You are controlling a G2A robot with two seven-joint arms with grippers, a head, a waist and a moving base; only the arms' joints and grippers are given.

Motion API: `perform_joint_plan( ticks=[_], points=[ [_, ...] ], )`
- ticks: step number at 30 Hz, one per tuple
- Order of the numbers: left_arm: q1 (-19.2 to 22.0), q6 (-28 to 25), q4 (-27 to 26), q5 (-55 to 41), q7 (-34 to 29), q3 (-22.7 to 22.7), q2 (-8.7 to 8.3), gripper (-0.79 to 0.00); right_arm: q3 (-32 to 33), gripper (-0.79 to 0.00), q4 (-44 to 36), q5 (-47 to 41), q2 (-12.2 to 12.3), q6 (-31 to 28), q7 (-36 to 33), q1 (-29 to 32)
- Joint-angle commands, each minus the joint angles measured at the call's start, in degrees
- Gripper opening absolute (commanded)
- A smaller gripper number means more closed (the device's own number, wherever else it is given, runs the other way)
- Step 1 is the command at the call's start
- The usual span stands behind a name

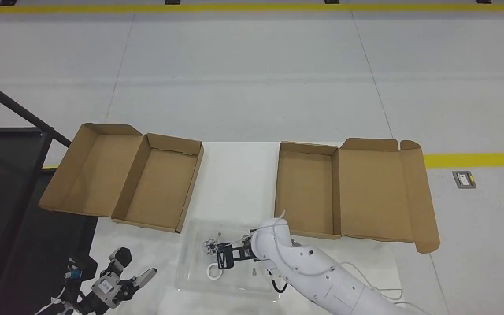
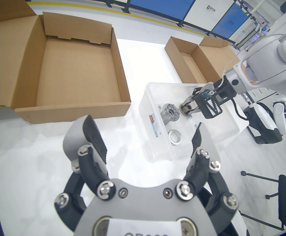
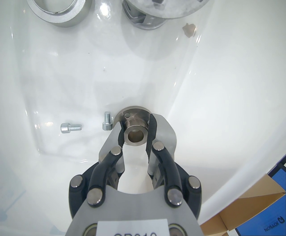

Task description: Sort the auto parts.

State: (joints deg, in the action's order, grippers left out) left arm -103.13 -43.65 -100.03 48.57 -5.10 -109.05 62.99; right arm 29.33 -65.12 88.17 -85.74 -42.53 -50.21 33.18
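Metal bushing [image 3: 133, 121], a short sleeve with a flange, sits low in the clear bin [image 2: 147, 105], which is at 6 o'clock on the table [image 1: 236, 165] in the top view. My right gripper [image 3: 136, 131] is clamped on the sleeve, one pad each side, with the flange just past the pad tips. I can't tell if it's off the bin floor yet.

I'd judge it solid steel: heavy for its size and rigid, so it won't crush, but smooth and probably slippery. That makes the sleeve the right hold, and the flange should act as a stop if it slides.

The nearer bolt [image 3: 106, 120] is just beside the flange and a second bolt [image 3: 71, 128] lies near. Also in the bin are a ring [image 3: 59, 11], a big hub [image 3: 156, 13] and a small nut-like bit [image 3: 188, 29] by the wall.

From the bin, the left box [image 1: 157, 189] is at 10 o'clock and the right box [image 1: 307, 189] at 2 o'clock. My left gripper [image 2: 144, 126] hangs at 9 o'clock of the bin, fingers spread apart, holding nothing
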Motion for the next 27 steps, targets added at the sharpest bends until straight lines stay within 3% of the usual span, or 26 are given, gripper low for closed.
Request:
perform_joint_plan(
  ticks=[1, 11, 16, 17, 27],
  points=[
    [0.0, 0.0, 0.0, 0.0, 0.0, 0.0, 0.0, 0.0, 0.5, -0.785, -1.0, 0.6, 0.2, 0.0, 0.8, 0.4],
    [0.0, 0.0, 0.0, 0.0, 0.0, 0.0, 0.0, 0.0, 8.1, -0.785, -19.7, 9.2, 5.6, -3.9, 9.1, 9.3],
    [0.0, 0.0, 0.0, 0.0, 0.0, 0.0, 0.0, 0.0, 13.4, -0.785, -32.1, 16.0, 9.1, -6.5, 16.2, 16.4],
    [0.0, 0.0, 0.0, 0.0, 0.0, 0.0, 0.0, 0.0, 13.9, -0.785, -33.8, 15.9, 9.6, -9.2, 18.9, 17.7],
    [0.0, 0.0, 0.0, 0.0, 0.0, 0.0, 0.0, 0.0, 14.1, -0.785, -34.3, 15.4, 9.8, -10.6, 20.1, 18.1]
  ],
)
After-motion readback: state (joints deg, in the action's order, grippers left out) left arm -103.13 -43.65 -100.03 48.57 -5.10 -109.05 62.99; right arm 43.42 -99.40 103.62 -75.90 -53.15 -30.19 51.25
